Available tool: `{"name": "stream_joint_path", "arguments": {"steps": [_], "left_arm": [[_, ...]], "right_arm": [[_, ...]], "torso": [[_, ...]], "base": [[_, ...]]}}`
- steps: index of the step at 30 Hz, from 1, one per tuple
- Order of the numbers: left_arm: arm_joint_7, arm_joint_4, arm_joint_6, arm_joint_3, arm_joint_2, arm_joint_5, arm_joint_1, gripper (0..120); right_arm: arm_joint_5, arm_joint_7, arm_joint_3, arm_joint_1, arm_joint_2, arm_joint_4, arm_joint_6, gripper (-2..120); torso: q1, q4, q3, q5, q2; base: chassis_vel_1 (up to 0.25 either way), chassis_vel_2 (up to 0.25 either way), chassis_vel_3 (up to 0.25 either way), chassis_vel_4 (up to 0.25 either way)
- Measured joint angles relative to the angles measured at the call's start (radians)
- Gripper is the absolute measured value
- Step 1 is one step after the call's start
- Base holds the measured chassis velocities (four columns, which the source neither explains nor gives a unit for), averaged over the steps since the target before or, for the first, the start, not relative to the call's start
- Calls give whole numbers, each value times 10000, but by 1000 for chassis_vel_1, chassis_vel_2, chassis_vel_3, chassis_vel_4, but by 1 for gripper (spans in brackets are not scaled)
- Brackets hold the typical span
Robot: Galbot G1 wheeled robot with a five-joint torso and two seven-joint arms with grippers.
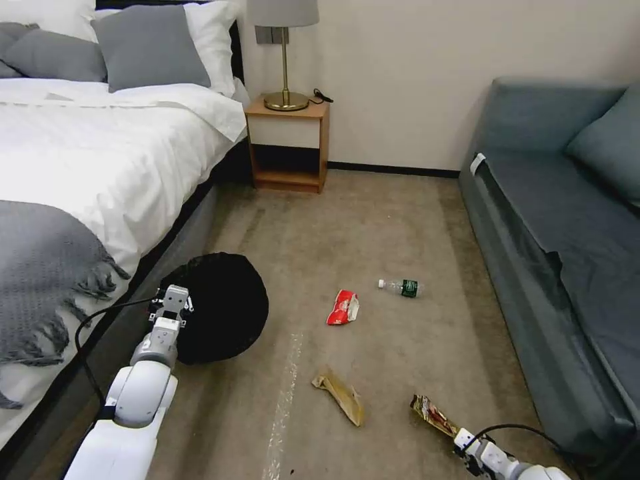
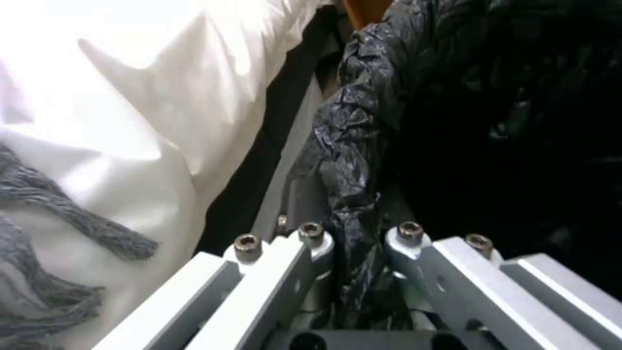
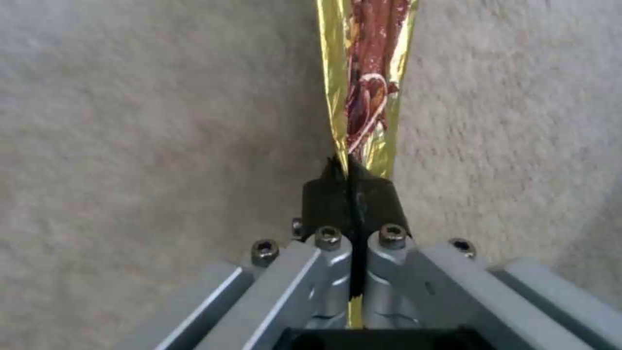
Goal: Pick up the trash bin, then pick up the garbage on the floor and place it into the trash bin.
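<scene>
Both arms have a grip.
Left gripper pinches the trash bin by its crinkly black liner; right gripper, jaws closed, holds the glossy gold-brown snack packet over carpet.

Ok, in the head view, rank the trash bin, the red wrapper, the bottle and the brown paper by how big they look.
1. Trash bin, by far the largest.
2. Brown paper.
3. Red wrapper, close to the paper; the paper lies nearer the camera, so that order is unsure.
4. Bottle, smallest, but farthest off.
</scene>
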Motion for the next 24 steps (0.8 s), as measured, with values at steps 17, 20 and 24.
{"name": "stream_joint_path", "arguments": {"steps": [17,20,24], "left_arm": [[34,-40,-9,126,74,-244,-30,4],[41,-51,-9,258,42,-283,-85,4],[249,181,-292,1008,-18,-409,-614,4]], "right_arm": [[1629,-287,474,470,113,1653,420,0],[2472,-342,488,782,247,1971,601,0],[4580,-1525,346,1577,1069,2685,1299,0]], "torso": [[0,-1,-1,-14,4],[0,1,-1,-14,4],[0,-4,0,-16,5]], "base": [[0,0,0,0],[0,0,0,0],[0,0,0,0]]}}
